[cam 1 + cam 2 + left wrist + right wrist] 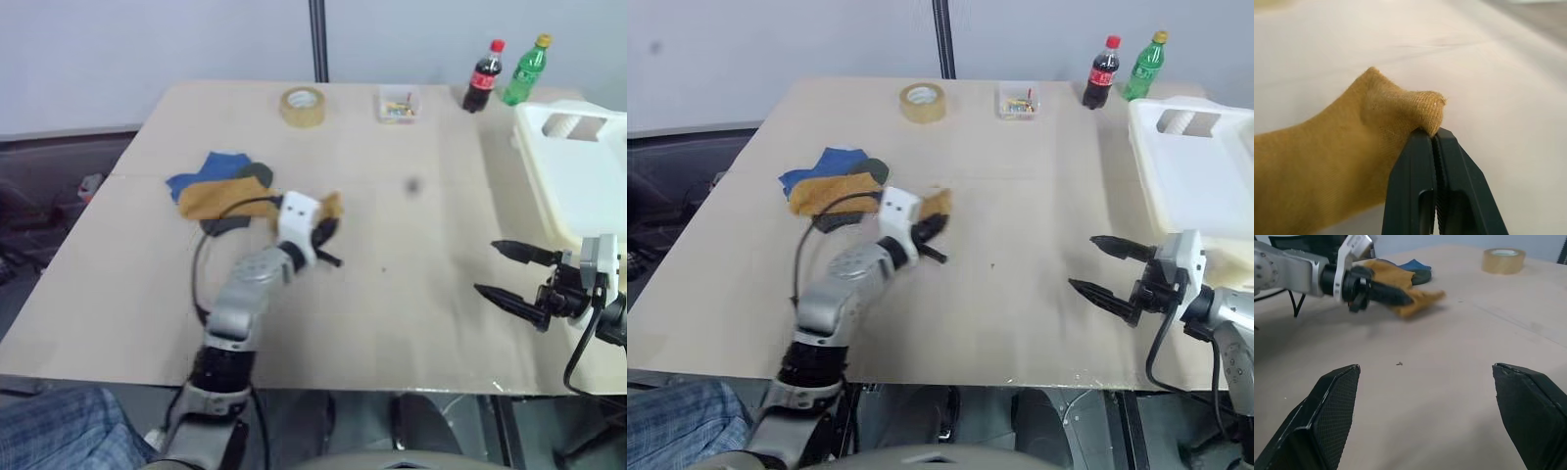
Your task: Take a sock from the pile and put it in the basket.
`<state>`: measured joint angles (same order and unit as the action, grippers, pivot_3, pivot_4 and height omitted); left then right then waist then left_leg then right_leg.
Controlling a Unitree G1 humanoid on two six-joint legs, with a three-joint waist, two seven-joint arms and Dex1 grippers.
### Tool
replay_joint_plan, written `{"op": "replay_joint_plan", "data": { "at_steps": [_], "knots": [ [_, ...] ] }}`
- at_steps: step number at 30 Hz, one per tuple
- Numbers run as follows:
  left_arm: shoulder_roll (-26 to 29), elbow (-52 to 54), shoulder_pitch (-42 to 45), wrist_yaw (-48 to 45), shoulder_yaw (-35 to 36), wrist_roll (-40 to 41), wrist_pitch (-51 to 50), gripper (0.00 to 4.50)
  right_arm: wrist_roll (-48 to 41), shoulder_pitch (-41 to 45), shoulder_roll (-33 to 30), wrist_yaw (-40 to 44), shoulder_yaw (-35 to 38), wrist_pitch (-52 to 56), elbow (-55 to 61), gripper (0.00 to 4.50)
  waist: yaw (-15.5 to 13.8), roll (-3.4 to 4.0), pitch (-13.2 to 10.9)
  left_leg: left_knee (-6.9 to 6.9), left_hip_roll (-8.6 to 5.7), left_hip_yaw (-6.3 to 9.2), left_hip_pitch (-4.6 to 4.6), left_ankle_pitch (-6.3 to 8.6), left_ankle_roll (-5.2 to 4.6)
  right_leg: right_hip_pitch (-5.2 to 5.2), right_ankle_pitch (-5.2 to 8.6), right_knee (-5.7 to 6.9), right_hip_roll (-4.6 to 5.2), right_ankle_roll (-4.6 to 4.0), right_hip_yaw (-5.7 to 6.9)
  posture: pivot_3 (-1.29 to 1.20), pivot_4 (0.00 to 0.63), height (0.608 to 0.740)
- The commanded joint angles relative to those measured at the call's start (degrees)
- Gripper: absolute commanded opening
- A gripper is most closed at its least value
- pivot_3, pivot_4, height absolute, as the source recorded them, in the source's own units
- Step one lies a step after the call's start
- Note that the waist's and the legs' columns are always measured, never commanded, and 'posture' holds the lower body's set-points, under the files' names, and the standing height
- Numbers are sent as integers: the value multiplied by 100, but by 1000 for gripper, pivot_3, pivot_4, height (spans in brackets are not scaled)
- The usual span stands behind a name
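The pile lies on the left part of the tan table (392, 294): a blue sock (211, 166), a dark grey sock (257, 174) and a mustard-yellow sock (220, 196). My left gripper (1432, 134) is shut on one end of a second yellow sock, separate from the one in the pile. In the head view the left gripper (329, 245) hangs just right of the pile. The cream-white basket (578, 181) stands at the right edge. My right gripper (502, 269) hovers in front of the basket, open with nothing between its fingers.
Along the far edge stand a tape roll (303, 106), a small clear box of coloured bits (399, 104), a cola bottle (482, 76) and a green bottle (524, 70). A person's knee in blue plaid (49, 431) is at the near left corner.
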<state>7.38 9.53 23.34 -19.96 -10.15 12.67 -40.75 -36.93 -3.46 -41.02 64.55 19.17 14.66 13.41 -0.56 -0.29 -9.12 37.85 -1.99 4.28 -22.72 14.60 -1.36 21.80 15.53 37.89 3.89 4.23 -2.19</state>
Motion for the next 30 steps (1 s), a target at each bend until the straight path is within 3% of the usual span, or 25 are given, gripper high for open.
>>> {"op": "replay_joint_plan", "data": {
  "at_steps": [1,7,8,10,13,19,24,27,30],
  "knots": [
    [-394,-34,188,65,-275,73,-155,93,-44,-65,-34,-82,286,-144,170,4500,-2,0,0,2,0,0,0,0,0,-1,0,0,-1,0,0,0,150,738],
    [-726,-615,379,-37,-659,-84,-1,93,-46,-266,-52,-210,540,-193,266,4500,-16,-1,-1,16,-2,1,-1,1,-1,-10,1,-2,-2,1,2,0,150,738],
    [-824,-664,407,-72,-610,1,40,606,-61,-323,-40,-247,572,-191,314,4500,-11,-2,-1,17,-1,2,-1,1,-1,-10,1,-2,-2,1,2,0,150,738],
    [-947,-520,385,-247,-431,314,-2,1083,-79,-411,-20,-316,599,-170,413,4500,-18,-1,-1,17,-1,2,-2,1,-1,-10,1,-1,-2,1,2,0,150,738],
    [-882,-116,304,-596,-133,803,-165,2181,-93,-462,-5,-391,591,-153,477,4500,-8,-2,-1,18,1,3,-4,1,-1,-10,1,-2,-1,1,3,0,150,738],
    [-337,50,693,-900,822,1634,-647,2181,-137,-283,12,-777,216,354,518,4500,2,0,-1,21,6,4,-1,0,-1,-11,2,0,-8,0,4,0,150,738],
    [598,-1433,1329,-1272,1231,1275,-39,2181,713,534,245,-1749,-734,788,391,4500,34,2,0,34,2,3,1,0,0,-12,1,7,-13,0,3,0,150,738],
    [997,-1945,1546,-2014,1282,1365,375,2181,1120,1184,499,-2176,-1357,1124,191,4500,102,-1,-4,34,4,6,-6,-9,16,-8,1,5,-19,0,4,0,150,738],
    [1391,-1704,1326,-3141,1167,1618,628,2181,1229,1717,810,-2795,-1633,1983,-100,4500,112,-5,-10,35,3,6,-18,-15,25,2,2,0,-17,-1,1,0,150,738]
  ]
}}
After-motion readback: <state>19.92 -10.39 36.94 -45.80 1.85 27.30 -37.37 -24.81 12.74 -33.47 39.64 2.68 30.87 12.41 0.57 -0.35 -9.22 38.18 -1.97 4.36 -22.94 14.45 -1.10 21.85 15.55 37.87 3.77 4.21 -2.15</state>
